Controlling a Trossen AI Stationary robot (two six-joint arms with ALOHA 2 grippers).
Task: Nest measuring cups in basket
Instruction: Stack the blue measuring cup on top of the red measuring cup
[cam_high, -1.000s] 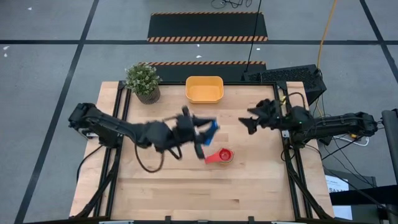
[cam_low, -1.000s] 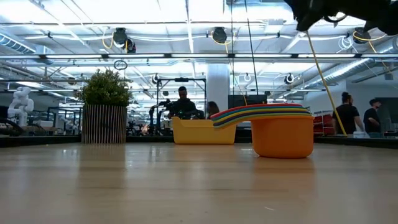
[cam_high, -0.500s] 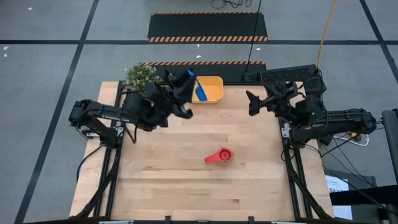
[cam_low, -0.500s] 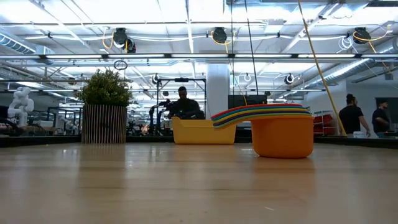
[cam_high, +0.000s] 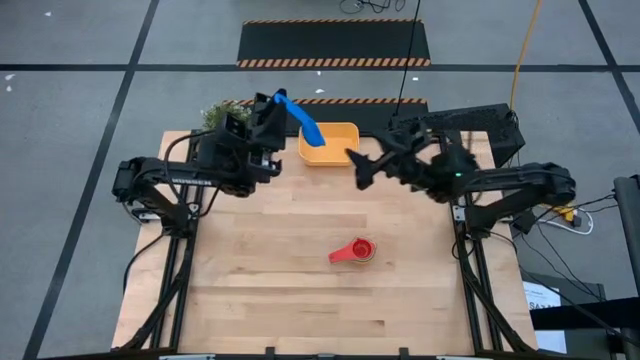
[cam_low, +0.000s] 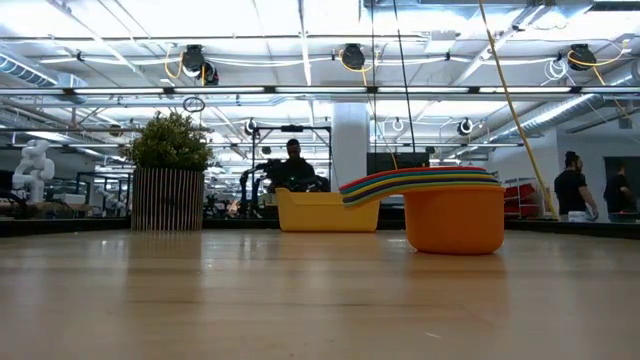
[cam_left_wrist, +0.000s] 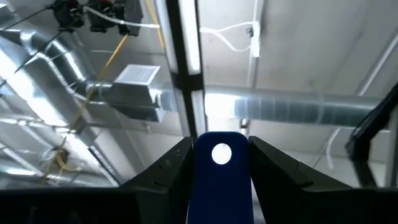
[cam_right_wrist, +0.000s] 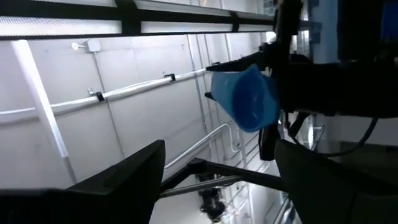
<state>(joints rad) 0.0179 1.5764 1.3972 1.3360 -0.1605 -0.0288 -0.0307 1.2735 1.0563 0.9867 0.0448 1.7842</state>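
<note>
My left gripper (cam_high: 272, 108) is raised over the table's far edge beside the orange-yellow basket (cam_high: 330, 150), shut on a blue measuring cup (cam_high: 303, 122). The cup's bowl (cam_right_wrist: 245, 99) also shows in the right wrist view. My right gripper (cam_high: 360, 168) is open. It hangs just right of the basket and points toward the cup, touching nothing. The other cups stand nested in a stack (cam_high: 353, 251) on the table's middle, red on top. In the low view the stack's big orange cup (cam_low: 455, 220) rests bottom-down on the wood. My left gripper pinches the blue cup's flat handle (cam_left_wrist: 221, 177) between its two fingers, one on each long edge. The handle's end with the round hole (cam_left_wrist: 222, 154) shows between the fingertips. The fingers tip upward toward the ceiling. The cup is lifted clear of the table.
A small potted plant (cam_high: 222, 118) stands at the far left corner, partly under my left arm. Bare wood (cam_high: 260, 290) spreads around the stack. People (cam_low: 573, 190) move in the room beyond the far edge.
My left gripper has carried the blue cup from beside the stack up and toward the far edge, tipping upward, and now stands left of the basket. My right gripper has risen and shifted a little toward the table's left, to the basket's right side. The stack has stayed put.
</note>
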